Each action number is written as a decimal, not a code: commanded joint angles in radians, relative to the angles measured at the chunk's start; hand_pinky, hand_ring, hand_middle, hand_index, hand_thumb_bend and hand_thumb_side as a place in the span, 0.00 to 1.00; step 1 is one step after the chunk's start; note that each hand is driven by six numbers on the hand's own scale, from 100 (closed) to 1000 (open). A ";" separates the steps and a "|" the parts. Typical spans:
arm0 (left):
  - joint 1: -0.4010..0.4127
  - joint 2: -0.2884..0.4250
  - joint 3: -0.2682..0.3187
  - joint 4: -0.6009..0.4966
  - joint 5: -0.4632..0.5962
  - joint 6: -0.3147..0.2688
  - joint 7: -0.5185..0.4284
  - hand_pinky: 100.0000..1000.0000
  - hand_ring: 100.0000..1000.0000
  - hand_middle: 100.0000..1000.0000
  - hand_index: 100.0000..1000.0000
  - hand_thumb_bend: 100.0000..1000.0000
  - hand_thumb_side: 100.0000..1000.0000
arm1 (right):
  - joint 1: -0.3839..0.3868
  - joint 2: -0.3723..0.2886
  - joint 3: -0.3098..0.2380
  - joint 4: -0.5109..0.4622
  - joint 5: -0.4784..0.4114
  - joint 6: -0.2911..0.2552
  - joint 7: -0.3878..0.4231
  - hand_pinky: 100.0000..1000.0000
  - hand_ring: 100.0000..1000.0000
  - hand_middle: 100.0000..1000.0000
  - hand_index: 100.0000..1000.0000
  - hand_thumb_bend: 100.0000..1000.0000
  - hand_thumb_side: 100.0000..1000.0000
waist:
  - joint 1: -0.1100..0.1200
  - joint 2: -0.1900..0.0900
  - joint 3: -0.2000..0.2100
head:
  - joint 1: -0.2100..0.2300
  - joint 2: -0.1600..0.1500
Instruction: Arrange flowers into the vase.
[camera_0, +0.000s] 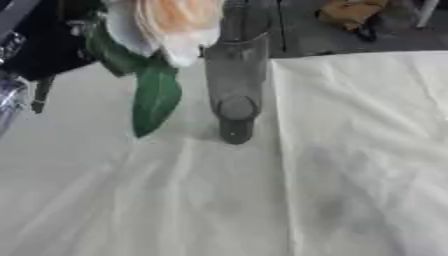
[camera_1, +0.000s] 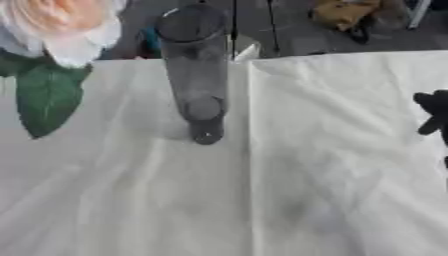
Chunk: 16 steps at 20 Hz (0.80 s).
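Right now I have the flower (camera_0: 171, 25) raised near the counter's (camera_1: 350, 150) far left corner, beside the glass vase (camera_1: 194, 70) at the far edge's middle. My left hand (camera_0: 44, 45) shows only as dark blur, but it is closed on the flower's stem; my right hand (camera_1: 435, 112) rests unclenched at the right edge. The bloom looks soft, light and crushable, so I'd hold the stem. The tall vase seems tippy.
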 joint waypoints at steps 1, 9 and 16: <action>-0.035 0.013 0.049 0.011 0.068 0.006 0.060 0.00 0.00 0.00 0.02 0.01 0.54 | -0.005 -0.029 -0.003 -0.019 -0.013 0.002 -0.002 0.92 0.79 0.36 0.72 0.00 0.91 | 0.007 -0.040 -0.001 | 0.003 0.017; -0.084 0.021 0.096 0.055 0.175 0.003 0.255 0.00 0.00 0.00 0.03 0.07 0.56 | -0.014 -0.044 0.005 -0.019 -0.037 -0.005 -0.002 0.91 0.78 0.37 0.72 0.00 0.91 | 0.015 -0.059 -0.027 | 0.009 0.036; -0.149 0.019 0.119 0.145 0.279 -0.054 0.492 0.00 0.00 0.00 0.03 0.19 0.62 | -0.013 -0.049 0.010 -0.019 -0.041 -0.004 0.005 0.91 0.78 0.37 0.72 0.00 0.91 | 0.025 -0.062 -0.045 | 0.021 0.028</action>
